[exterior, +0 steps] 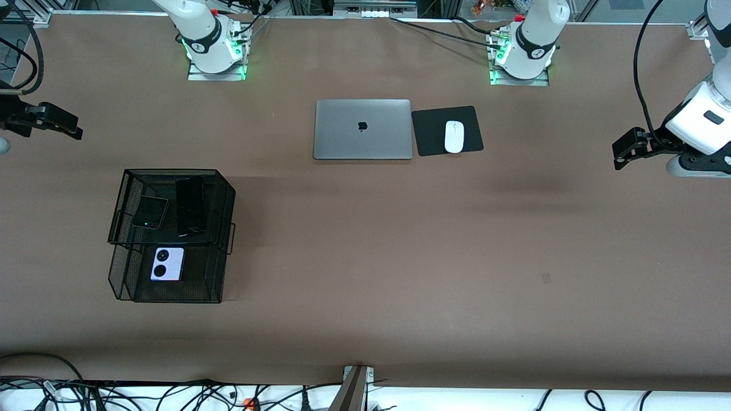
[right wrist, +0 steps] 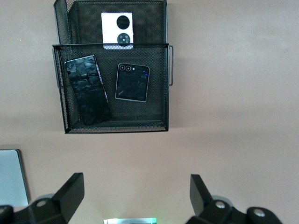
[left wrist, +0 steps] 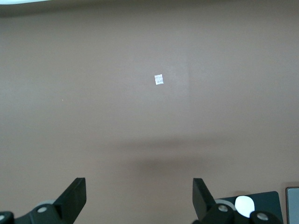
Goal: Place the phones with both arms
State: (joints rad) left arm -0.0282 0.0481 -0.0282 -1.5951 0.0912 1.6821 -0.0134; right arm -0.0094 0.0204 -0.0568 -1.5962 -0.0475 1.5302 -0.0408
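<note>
A black mesh two-tier rack (exterior: pixel 228 228) stands toward the right arm's end of the table. On its upper tier lie the small squarish black phone (exterior: pixel 151 212) (right wrist: pixel 132 82) and the long slim black phone (exterior: pixel 190 206) (right wrist: pixel 87 90), side by side. The lavender phone (exterior: pixel 167 264) (right wrist: pixel 117 29), with two black circles, lies on the lower tier. My right gripper (exterior: pixel 73 129) (right wrist: pixel 136 183) hangs open and empty over bare table at the right arm's end. My left gripper (exterior: pixel 622 153) (left wrist: pixel 139 186) hangs open and empty over bare table at the left arm's end.
A closed silver laptop (exterior: pixel 362 129) (right wrist: pixel 10 177) lies mid-table near the bases. Beside it, toward the left arm's end, a white mouse (exterior: pixel 454 136) (left wrist: pixel 243 204) sits on a black pad (exterior: pixel 428 131). A small white sticker (left wrist: pixel 159 80) marks the brown table top.
</note>
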